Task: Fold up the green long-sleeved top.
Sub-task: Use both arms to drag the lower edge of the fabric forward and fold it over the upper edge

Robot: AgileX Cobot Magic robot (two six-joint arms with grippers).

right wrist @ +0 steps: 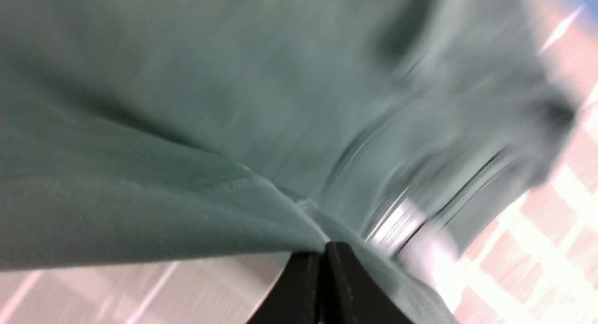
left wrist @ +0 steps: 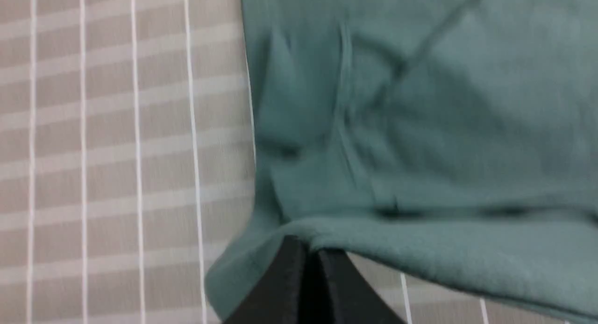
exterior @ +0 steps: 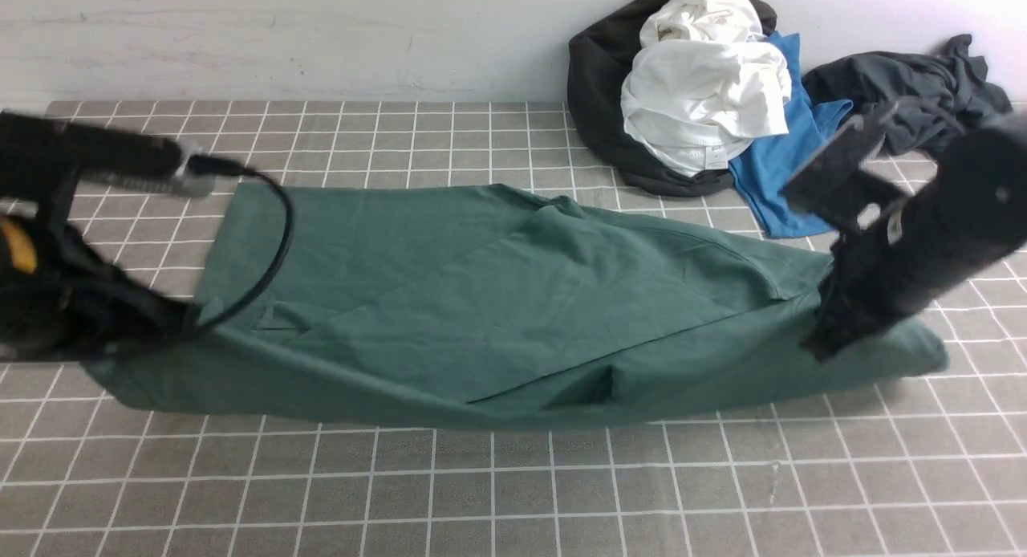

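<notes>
The green long-sleeved top point(exterior: 497, 316) lies stretched across the middle of the checked cloth, partly folded, with its near edge lifted between my two grippers. Its logo and neck label are hidden. My left gripper point(exterior: 188, 316) is shut on the top's left end; in the left wrist view the jaws point(left wrist: 310, 249) pinch the green fabric point(left wrist: 420, 128). My right gripper point(exterior: 826, 300) is shut on the top's right end; in the right wrist view the jaws point(right wrist: 324, 249) pinch the green fabric point(right wrist: 187, 128). Both arms look blurred.
A pile of clothes sits at the back right by the wall: a black garment point(exterior: 602, 99), a white one point(exterior: 706, 91), a bright blue T-shirt point(exterior: 774, 164) and a dark grey garment point(exterior: 907, 91). The grey checked cloth point(exterior: 513, 493) covers the table.
</notes>
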